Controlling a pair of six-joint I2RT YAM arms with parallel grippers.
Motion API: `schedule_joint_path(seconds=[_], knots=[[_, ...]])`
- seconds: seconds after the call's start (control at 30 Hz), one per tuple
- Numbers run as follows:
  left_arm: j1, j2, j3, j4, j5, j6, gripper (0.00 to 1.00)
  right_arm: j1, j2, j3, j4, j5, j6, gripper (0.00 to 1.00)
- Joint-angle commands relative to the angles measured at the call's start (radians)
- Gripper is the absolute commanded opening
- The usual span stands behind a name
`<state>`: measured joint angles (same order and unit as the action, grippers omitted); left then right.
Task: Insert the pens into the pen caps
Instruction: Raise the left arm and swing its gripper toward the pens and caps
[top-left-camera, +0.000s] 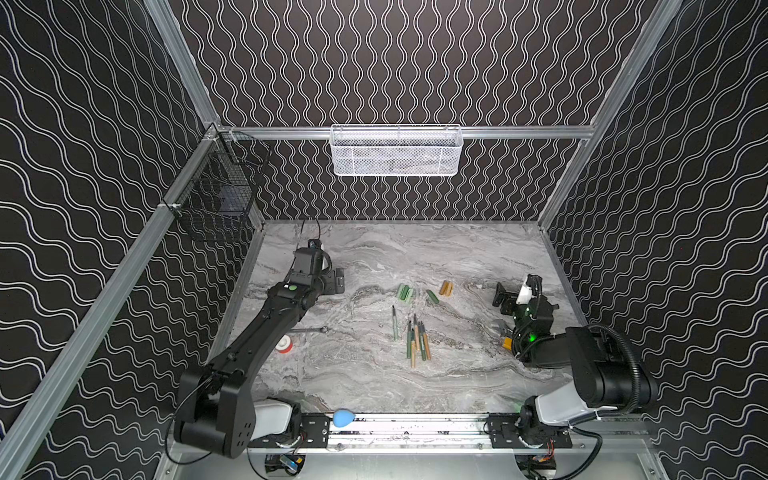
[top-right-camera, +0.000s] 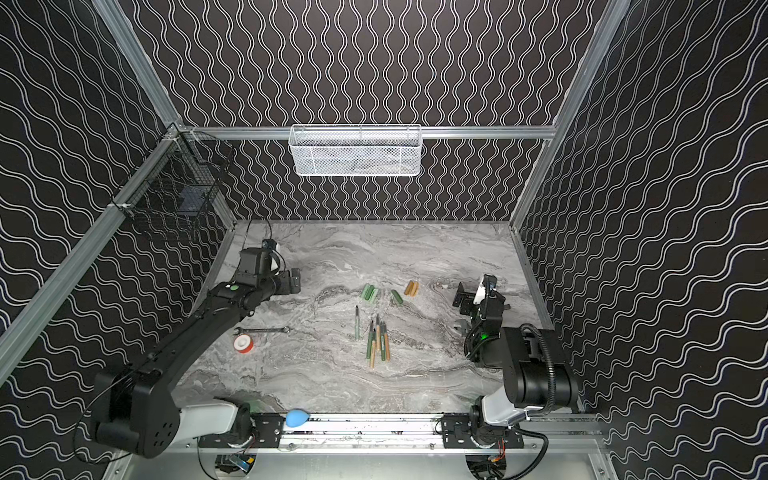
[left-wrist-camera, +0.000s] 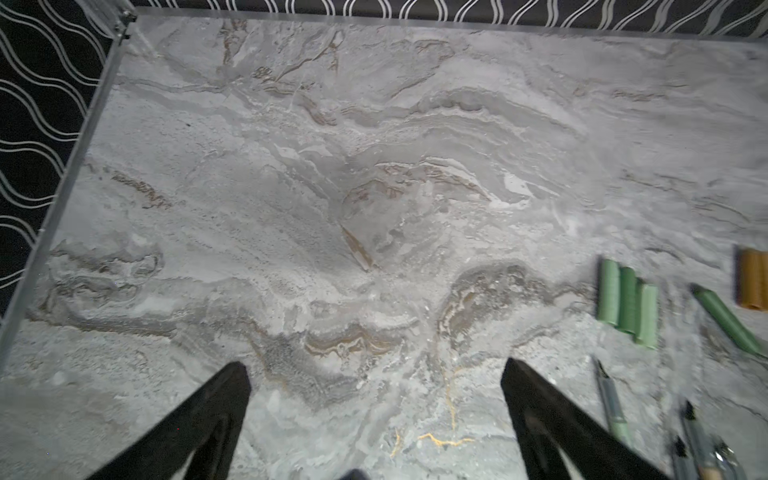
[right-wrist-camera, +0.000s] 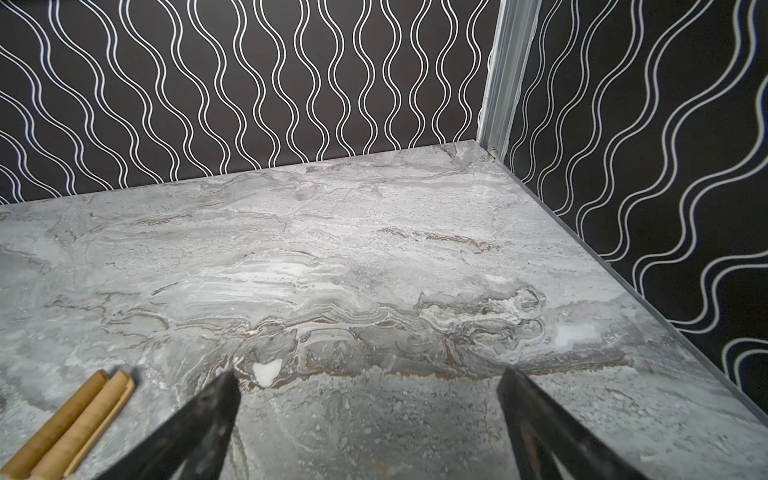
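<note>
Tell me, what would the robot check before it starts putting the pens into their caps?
1. Left tool open, empty: ok.
2. Right tool open, empty: ok.
3. One pen free to grab: ok; the pale green pen lies apart from the bunch.
4. Other pens separated: not ok; they lie bunched, touching.
5. Which end of the pen caps is open: cannot tell.
6. Wrench and tape roll clear of the pens: ok.
</note>
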<state>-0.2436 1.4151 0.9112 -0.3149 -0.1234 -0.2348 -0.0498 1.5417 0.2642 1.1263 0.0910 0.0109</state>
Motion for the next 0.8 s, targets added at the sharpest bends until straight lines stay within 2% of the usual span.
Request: schedule_joint_path(seconds=[0.0,0.07,0.3,0.43,0.63,0.77], knots=[[0.000,-0.046,-0.040,0.056,0.037,-0.015,0.99,0.001,0.000,0.000,0.051,-0.004,0.000,1.00],[0.001,-0.048,-0.028,0.015,0.036,-0.007,0.99,0.001,0.000,0.001,0.048,-0.004,0.000,0.99],[-0.001,-0.048,0.007,-0.044,0.186,0.067,0.99,0.001,-0.002,0.001,0.049,-0.004,-0.001,0.99],[-0.003,-0.077,0.000,-0.040,0.236,0.053,0.99,0.001,-0.001,0.001,0.048,-0.003,-0.002,1.00],[-0.006,-0.155,-0.041,-0.092,0.187,-0.032,0.99,0.001,0.000,0.001,0.049,-0.005,0.000,0.99],[-0.006,-0.240,-0.076,-0.124,0.153,-0.035,0.99,0.001,0.000,0.001,0.048,-0.004,-0.002,1.00]])
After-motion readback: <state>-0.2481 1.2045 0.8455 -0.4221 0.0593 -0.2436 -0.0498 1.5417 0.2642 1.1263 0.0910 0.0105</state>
